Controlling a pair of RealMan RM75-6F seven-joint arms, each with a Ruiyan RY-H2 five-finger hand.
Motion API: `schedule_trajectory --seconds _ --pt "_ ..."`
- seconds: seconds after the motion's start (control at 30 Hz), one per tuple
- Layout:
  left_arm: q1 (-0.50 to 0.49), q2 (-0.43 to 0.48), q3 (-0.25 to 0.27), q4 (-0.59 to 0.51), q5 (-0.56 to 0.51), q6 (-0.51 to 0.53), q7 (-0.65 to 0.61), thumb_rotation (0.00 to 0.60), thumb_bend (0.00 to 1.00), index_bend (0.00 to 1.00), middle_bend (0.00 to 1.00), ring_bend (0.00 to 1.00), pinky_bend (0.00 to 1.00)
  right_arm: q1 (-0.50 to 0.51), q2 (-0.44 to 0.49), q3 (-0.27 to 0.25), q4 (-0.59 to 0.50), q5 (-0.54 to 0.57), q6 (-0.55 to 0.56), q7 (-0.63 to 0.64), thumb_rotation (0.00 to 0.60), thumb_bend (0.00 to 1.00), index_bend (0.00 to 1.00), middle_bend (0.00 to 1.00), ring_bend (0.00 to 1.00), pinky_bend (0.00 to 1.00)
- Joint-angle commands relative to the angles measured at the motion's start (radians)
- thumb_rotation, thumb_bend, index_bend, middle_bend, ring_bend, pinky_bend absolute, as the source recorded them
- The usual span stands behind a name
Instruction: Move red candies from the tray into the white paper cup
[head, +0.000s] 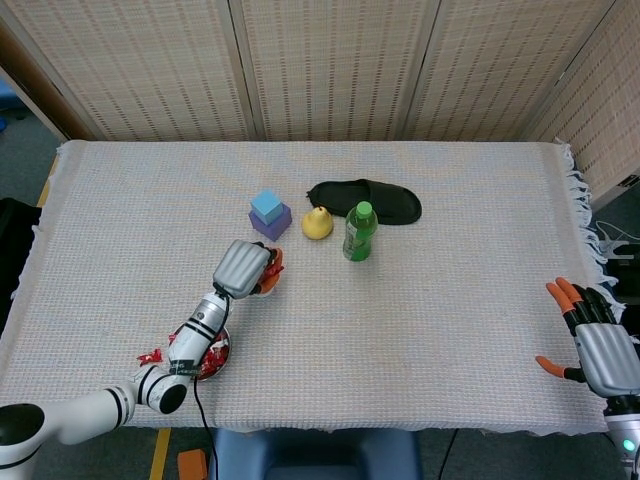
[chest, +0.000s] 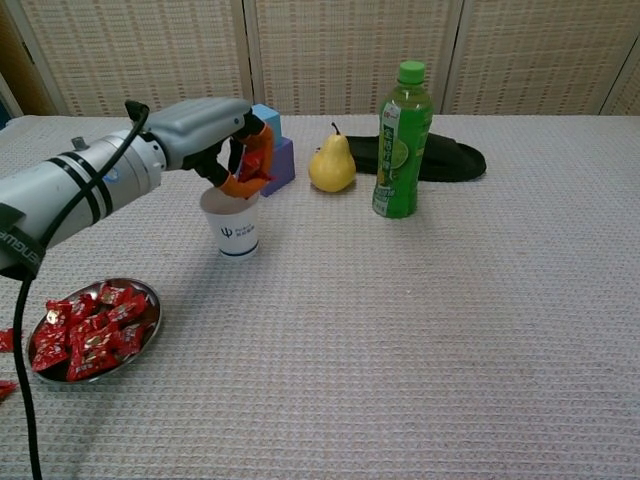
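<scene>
Right over the cup (chest: 231, 227), the left hand (chest: 222, 135) pinches a red candy (chest: 252, 160) between its orange-tipped fingers (chest: 262, 150), the candy hanging just above the cup's rim. From the head view the hand (head: 244, 268) covers the cup almost wholly, so what lies inside cannot be seen. The arm (chest: 75, 190) stretches back toward the near left edge, passing above the tray (chest: 149, 315) — a round metal dish heaped with more red candies (chest: 88, 331). A few loose candies (head: 151, 356) lie on the cloth (chest: 420, 330) just left of the tray.

Behind the cup, partly hidden by the hand, a blue cube (head: 266, 204) sits on a purple block (head: 272, 224). Just right of these stands a yellow pear (chest: 332, 165), then a green bottle (chest: 402, 140) upright with its cap on, and behind both lies a black slipper (head: 368, 199) — all well clear of the hand but near the cup's far side.

Far off at the near right corner, the right hand (head: 596, 347) hovers by the cloth's fringed edge, holding nothing, fingers spread apart. A woven screen (head: 330, 65) closes off the back.
</scene>
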Motion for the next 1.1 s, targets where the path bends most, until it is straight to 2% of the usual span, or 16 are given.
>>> schedule_trajectory --seconds 0.03,0.13,0.33,0.53,0.8,0.9,0.97,1.1 --pt "-0.001 0.004 0.005 0.000 -0.002 0.001 0.007 0.600 0.39 0.53 0.60 0.54 0.85 -0.001 0.000 -0.001 0.000 -0.002 0.002 0.000 0.600 0.02 0.00 0.00 0.00 0.00" --pt "-0.003 0.007 0.010 0.008 -0.014 0.000 0.036 0.600 0.39 0.51 0.59 0.54 0.81 -0.001 0.000 -0.002 -0.001 -0.006 0.004 -0.001 0.600 0.02 0.00 0.00 0.00 0.00" --pt "-0.004 0.017 0.026 0.011 -0.054 -0.005 0.106 0.600 0.39 0.46 0.56 0.50 0.63 -0.001 -0.003 -0.003 -0.002 -0.008 0.005 -0.009 0.600 0.02 0.00 0.00 0.00 0.00" --pt "0.000 0.041 0.041 -0.020 -0.068 -0.002 0.126 0.600 0.38 0.36 0.45 0.41 0.52 0.001 -0.005 -0.003 -0.002 -0.007 0.001 -0.014 0.600 0.02 0.00 0.00 0.00 0.00" --pt "0.033 0.102 0.072 -0.130 -0.046 0.057 0.142 0.600 0.39 0.31 0.41 0.38 0.49 -0.001 -0.005 -0.007 -0.006 -0.015 0.005 -0.016 0.600 0.02 0.00 0.00 0.00 0.00" --pt "0.074 0.149 0.098 -0.211 -0.003 0.127 0.139 0.600 0.38 0.28 0.38 0.36 0.49 -0.004 -0.002 -0.011 -0.007 -0.026 0.012 -0.009 0.600 0.02 0.00 0.00 0.00 0.00" --pt "0.124 0.195 0.134 -0.280 0.044 0.196 0.128 0.600 0.38 0.26 0.35 0.36 0.51 -0.006 0.000 -0.013 -0.006 -0.032 0.019 -0.002 0.600 0.02 0.00 0.00 0.00 0.00" --pt "0.238 0.292 0.231 -0.387 0.100 0.306 0.135 0.600 0.38 0.22 0.31 0.38 0.62 -0.009 0.004 -0.021 -0.007 -0.049 0.024 0.007 0.600 0.02 0.00 0.00 0.00 0.00"
